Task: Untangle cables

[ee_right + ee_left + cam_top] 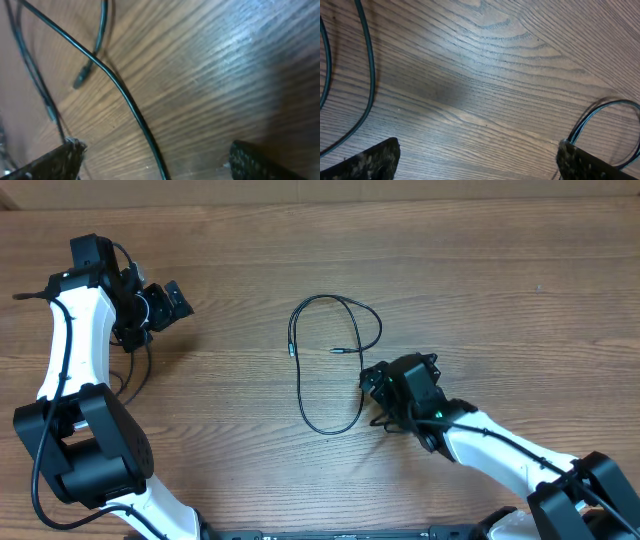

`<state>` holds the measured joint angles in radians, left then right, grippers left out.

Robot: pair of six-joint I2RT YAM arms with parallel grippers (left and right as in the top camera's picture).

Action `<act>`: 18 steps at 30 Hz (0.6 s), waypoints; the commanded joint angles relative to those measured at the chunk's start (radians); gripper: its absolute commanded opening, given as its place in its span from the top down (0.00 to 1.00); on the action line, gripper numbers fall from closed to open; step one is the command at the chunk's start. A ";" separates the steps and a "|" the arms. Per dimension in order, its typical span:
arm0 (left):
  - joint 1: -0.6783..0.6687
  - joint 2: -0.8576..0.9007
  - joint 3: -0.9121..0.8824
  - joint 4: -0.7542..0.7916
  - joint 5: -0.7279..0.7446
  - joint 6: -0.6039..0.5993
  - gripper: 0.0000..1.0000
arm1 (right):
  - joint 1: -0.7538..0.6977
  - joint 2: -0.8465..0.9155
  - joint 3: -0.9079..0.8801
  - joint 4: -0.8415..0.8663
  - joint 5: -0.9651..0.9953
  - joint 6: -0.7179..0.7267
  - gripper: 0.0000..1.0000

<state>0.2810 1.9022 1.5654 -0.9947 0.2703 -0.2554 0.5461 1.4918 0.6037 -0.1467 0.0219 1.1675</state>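
Overhead view of a wooden desk (480,280) with two robot arms. One thin black cable (300,395) lies near the middle of the desk in loose, crossing loops. Two small silvery plug tips (291,349) show, one inside the upper loop and one at its left outer edge. It looks like a single cord, though a second one overlapping it cannot be ruled out.

The right gripper (370,380) sits low at the right edge of the loops. Its fingers (65,155) stand apart, with a strand of cable running between them, not pinched. The left gripper (165,305) is also spread wide, well apart from the cable at the far left, over bare wood.

The cable looks very light, limp and smooth. It will likely slide and drag its loops along when pulled. A firm pinch on a straight run near a plug seems the best hold.

Count: two arms, two grippers, one visible cable, two plug tips.
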 commanded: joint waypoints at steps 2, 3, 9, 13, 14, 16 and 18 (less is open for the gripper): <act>-0.013 0.010 -0.002 0.004 0.011 -0.006 0.00 | 0.009 0.040 0.209 -0.245 0.043 -0.135 0.08; -0.013 0.010 -0.002 0.004 0.011 -0.006 0.00 | 0.009 0.052 0.269 -0.324 0.068 -0.153 0.08; -0.012 0.010 -0.002 0.004 0.011 -0.006 0.00 | 0.009 0.152 0.444 -0.628 0.200 -0.171 0.08; -0.012 0.010 -0.002 0.004 0.011 -0.006 0.00 | 0.003 0.247 0.455 -0.610 0.178 -0.197 0.08; -0.012 0.010 -0.002 0.004 0.011 -0.006 0.00 | -0.001 0.260 0.467 -0.612 0.163 -0.207 0.08; -0.012 0.010 -0.002 0.004 0.011 -0.006 0.00 | -0.011 0.283 0.486 -0.615 0.142 -0.224 0.06; -0.013 0.010 -0.002 0.004 0.011 -0.006 0.01 | -0.019 0.301 0.492 -0.612 0.132 -0.227 0.00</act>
<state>0.2810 1.9022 1.5646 -0.9947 0.2703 -0.2554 0.5438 1.7813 1.0504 -0.7624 0.1627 0.9699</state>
